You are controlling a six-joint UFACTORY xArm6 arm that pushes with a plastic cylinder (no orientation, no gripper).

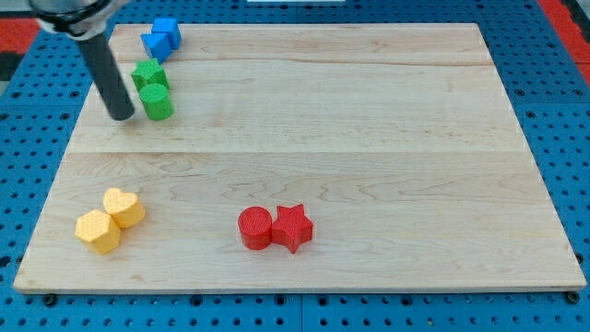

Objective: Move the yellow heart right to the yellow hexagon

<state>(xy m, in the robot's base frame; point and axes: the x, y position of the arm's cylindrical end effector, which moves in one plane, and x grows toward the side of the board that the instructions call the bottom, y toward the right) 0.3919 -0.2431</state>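
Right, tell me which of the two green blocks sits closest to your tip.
The green cylinder: it lies just to the view's right of my tip, nearly touching. The other green block sits farther toward the view's top.

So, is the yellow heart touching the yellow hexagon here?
Touching. The camera view shows the yellow heart pressed against the yellow hexagon, no board visible between them. My tip is far off, beside the green blocks.
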